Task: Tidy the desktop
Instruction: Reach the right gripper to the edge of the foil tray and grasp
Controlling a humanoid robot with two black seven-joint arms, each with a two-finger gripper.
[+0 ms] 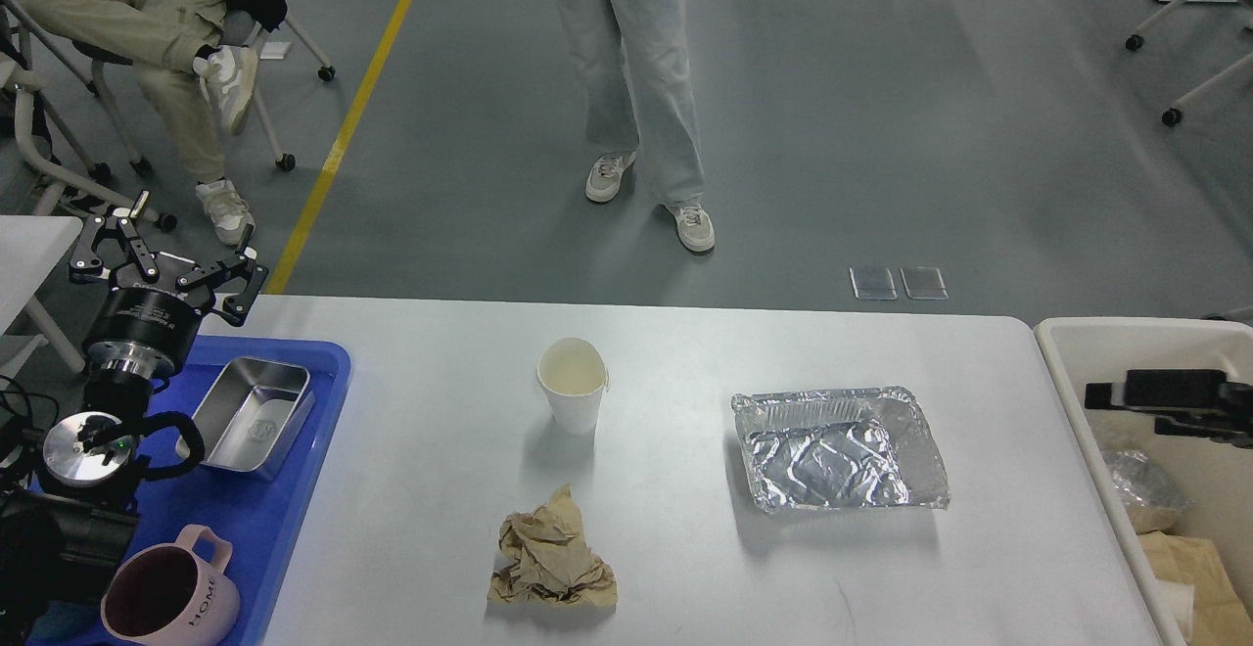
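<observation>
On the bench point(685, 568), a paper cup point(572, 385) is seen near the centre, a crumpled brown paper point(553, 558) at 6 o'clock from it, and a foil tray point(840, 448) at 3 o'clock. The left gripper point(157, 259) is held released above the blue tray point(294, 509). The right gripper point(1106, 394) is seen over the bin point(1067, 372); whether its fingers are clenched cannot be told.

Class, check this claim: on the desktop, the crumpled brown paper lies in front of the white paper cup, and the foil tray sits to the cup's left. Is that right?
Not quite. The head view shows the foil tray to the right of the white paper cup, not its left. The rest holds: the crumpled brown paper lies on the desktop in front of the cup.
</observation>
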